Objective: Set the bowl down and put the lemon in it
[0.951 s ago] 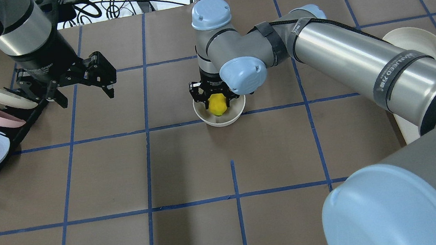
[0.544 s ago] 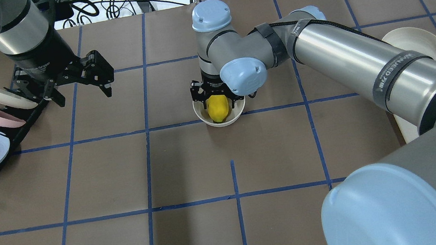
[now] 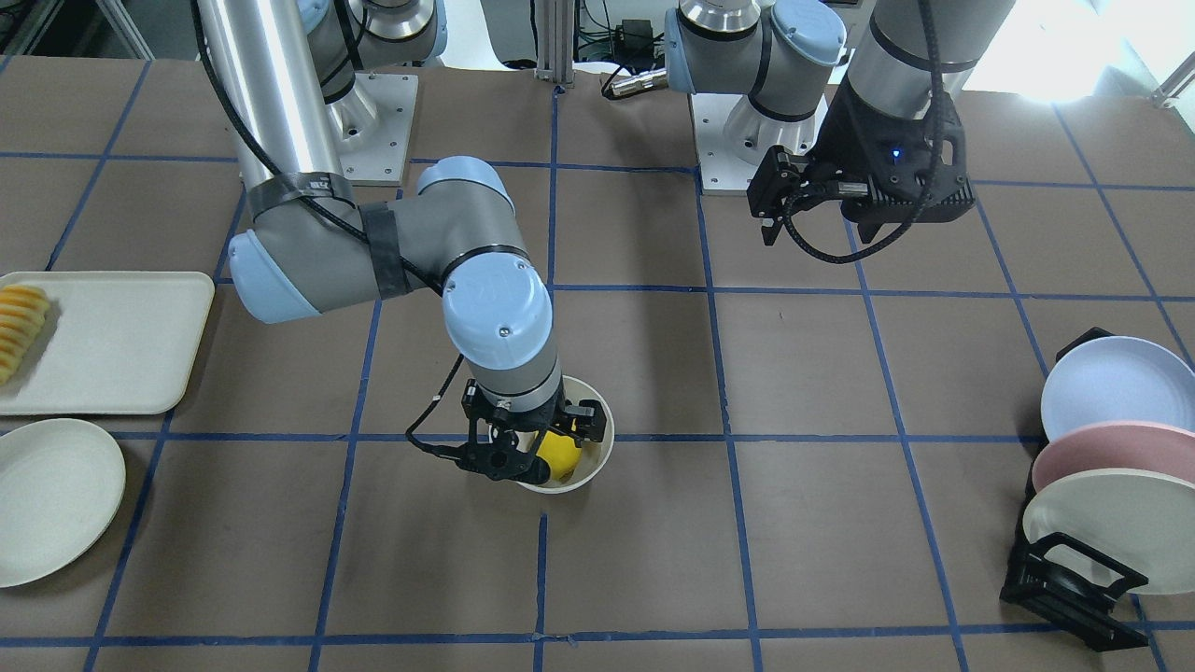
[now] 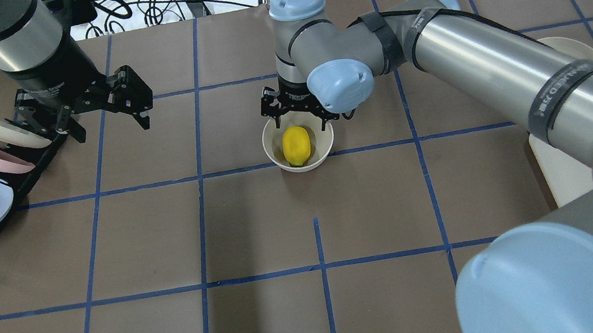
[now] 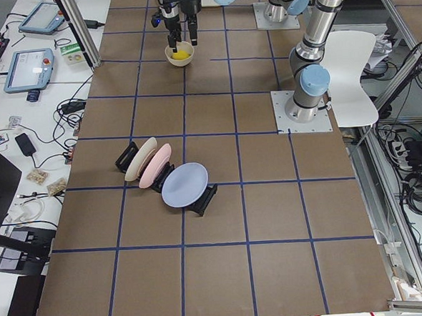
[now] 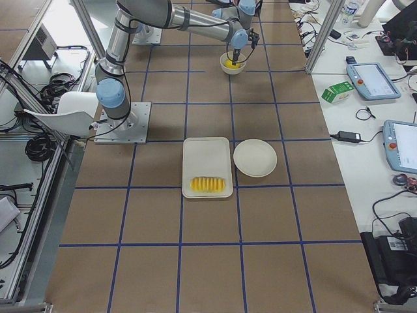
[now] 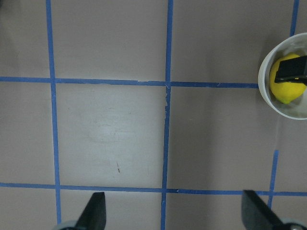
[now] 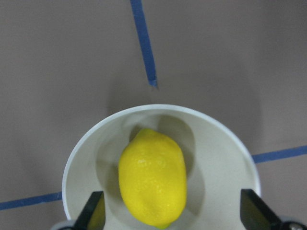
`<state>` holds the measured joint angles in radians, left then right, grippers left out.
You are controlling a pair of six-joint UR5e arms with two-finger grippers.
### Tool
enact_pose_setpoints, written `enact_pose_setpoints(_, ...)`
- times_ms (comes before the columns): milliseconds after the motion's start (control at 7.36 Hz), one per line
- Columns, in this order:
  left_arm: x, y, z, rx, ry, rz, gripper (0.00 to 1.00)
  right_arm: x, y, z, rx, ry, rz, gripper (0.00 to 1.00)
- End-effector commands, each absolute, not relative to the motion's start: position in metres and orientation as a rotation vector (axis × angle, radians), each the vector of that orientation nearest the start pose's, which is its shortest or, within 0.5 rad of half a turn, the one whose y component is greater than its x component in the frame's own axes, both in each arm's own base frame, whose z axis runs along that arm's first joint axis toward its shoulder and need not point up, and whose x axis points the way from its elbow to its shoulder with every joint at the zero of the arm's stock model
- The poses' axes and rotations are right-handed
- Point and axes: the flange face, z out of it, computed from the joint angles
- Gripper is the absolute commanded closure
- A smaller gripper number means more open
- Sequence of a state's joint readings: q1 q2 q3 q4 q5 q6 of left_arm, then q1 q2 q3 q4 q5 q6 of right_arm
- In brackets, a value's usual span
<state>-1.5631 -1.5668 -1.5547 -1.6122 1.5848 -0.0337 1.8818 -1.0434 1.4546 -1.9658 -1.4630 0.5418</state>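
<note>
The lemon (image 4: 295,145) lies inside the bowl (image 4: 272,153), the right gripper (image 4: 297,119) spread wide just above it and the left gripper (image 4: 113,130) also wide, well apart.

Lemon (image 8: 152,176): finely pitted yellow skin, satin sheen. Bowl (image 8: 225,158): smooth, off-white, glossy inside; ceramic or hard plastic, cannot tell which. Desk (image 4: 258,223): matt brown paper-like cover, faintly scuffed. Blue tape lines (image 4: 119,299): slightly shiny. Right arm tube (image 4: 489,66): brushed silvery metal, bright glare. Joint caps (image 4: 339,84): smooth pale-blue plastic. Racked plates (image 3: 1111,387): matt pastel.
</note>
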Motion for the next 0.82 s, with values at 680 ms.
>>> enact_pose_setpoints(680, -0.129, -0.485, 0.497, -0.058, 3.135, 0.021, 0.0, 0.172, -0.515, 0.494, 0.335, 3.06, 0.065, 0.0)
